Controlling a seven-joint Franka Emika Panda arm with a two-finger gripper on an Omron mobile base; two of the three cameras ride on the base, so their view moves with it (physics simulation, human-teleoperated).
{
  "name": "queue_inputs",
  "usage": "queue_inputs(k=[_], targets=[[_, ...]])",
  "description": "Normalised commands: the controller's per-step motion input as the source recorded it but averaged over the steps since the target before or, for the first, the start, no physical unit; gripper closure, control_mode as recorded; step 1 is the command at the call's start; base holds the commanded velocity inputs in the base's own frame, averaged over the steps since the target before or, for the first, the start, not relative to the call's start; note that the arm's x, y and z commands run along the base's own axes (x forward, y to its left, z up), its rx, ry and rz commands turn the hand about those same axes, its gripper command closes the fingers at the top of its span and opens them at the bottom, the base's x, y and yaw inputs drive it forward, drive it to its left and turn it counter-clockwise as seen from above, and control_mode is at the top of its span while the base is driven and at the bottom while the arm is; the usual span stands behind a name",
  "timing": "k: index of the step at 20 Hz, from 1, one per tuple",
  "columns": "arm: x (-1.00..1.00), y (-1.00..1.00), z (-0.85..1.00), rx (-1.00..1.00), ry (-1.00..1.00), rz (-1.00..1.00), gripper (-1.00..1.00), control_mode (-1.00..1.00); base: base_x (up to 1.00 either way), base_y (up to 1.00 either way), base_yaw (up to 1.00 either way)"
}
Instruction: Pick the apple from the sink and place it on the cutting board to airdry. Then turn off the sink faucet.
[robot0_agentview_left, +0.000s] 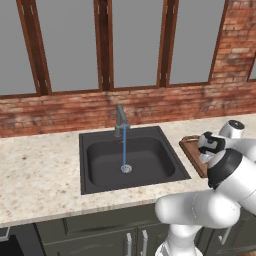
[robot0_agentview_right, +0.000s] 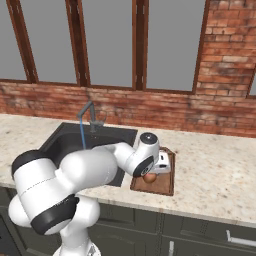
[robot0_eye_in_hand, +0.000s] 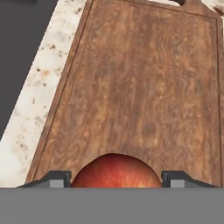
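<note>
The gripper (robot0_eye_in_hand: 116, 181) sits over the cutting board (robot0_eye_in_hand: 135, 87), fingers either side of the apple (robot0_eye_in_hand: 114, 173), seemingly gripping it, low over the wood. Water runs from the sink faucet (robot0_agentview_left: 121, 120) into the sink (robot0_agentview_left: 100, 165).

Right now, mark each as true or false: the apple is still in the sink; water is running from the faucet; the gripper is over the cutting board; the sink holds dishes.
1. The apple lies in the sink. False: it sits between the fingers of the gripper, above the cutting board.
2. Water runs from the sink faucet. True: a blue stream falls to the drain.
3. The gripper is over the cutting board. True.
4. The sink holds dishes. False: only the water stream and the drain show in it.
</note>
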Motion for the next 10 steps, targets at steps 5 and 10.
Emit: queue_inputs(k=[5, 10], targets=[[0.01, 0.0, -0.05, 0.0, 0.0, 0.0, 1.0, -1.0, 0.0, 0.0, 0.0], [0.01, 0.0, -0.06, 0.0, 0.0, 0.0, 1.0, -1.0, 0.0, 0.0, 0.0]])
